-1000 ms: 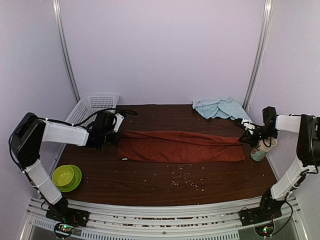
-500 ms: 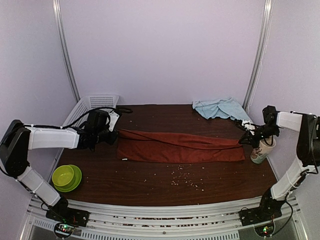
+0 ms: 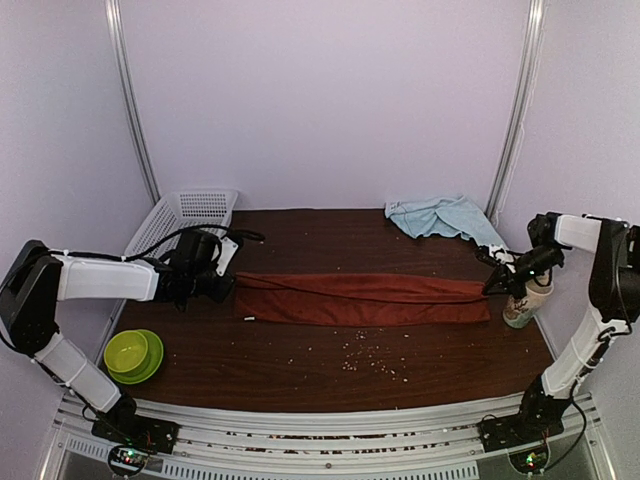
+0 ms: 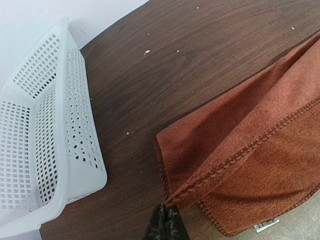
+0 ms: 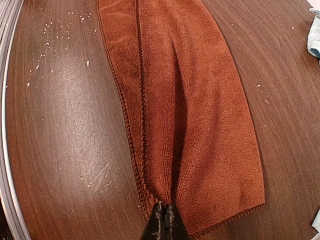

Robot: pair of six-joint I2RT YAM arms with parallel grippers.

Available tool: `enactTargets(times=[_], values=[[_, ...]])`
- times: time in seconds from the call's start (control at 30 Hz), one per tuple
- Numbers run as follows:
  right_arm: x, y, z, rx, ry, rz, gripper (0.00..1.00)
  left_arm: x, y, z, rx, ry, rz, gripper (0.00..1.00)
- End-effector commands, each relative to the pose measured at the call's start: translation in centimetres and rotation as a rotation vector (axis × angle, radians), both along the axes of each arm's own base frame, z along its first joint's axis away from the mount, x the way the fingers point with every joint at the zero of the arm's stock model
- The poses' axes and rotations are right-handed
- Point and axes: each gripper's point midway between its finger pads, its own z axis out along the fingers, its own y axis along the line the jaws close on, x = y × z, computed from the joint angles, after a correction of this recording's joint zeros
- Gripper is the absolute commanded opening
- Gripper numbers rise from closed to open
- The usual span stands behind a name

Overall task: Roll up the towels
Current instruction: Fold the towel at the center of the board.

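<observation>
Pinching the left end of the red towel (image 3: 365, 299), the left gripper (image 4: 166, 221) has its jaws clenched on a hemmed edge at the corner, where that layer lifts slightly off the table (image 3: 300, 375). The left arm lies low and almost level, its forearm reaching rightward from the table's left side. The white basket (image 3: 185, 212) sits just behind it and a green bowl (image 3: 133, 355) near its base.

The red towel runs as a long narrow strip across the middle of the table, folded lengthwise, its ends held by the two grippers. A white tag shows at its near left corner. Crumbs (image 3: 368, 356) are scattered on the wood in front of it.

At the strip's right end the right gripper (image 5: 164, 216) is likewise clenched, gripping the towel's edge where the folds gather into its tips. The right arm rises from its base at the near right and bends at a high elbow. Its wrist tips down and leftward to the towel, just beside a cup (image 3: 520, 305).

The blue towel (image 3: 437, 216) lies crumpled at the far right corner, just behind the right gripper.
</observation>
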Motion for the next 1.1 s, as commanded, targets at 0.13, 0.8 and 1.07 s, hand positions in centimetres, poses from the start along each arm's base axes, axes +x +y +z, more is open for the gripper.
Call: enactTargets(times=[0.13,0.8,1.07], values=[[-1.2,-1.0,0.2,-0.001,0.037,0.035,0.0,-0.3,0.3,0.0,-0.016,0.003,0.026,0.0],[-1.4,-2.8,-1.3,-0.118,0.049,-0.006,0.0,-3.8,-1.1,-1.5,-0.079,0.063,-0.022,0.0],[-0.6,-3.2,-2.5,-0.178,0.012,-0.064,0.0,-4.3,-1.9,-2.5,-0.026,0.087,-0.037,0.0]])
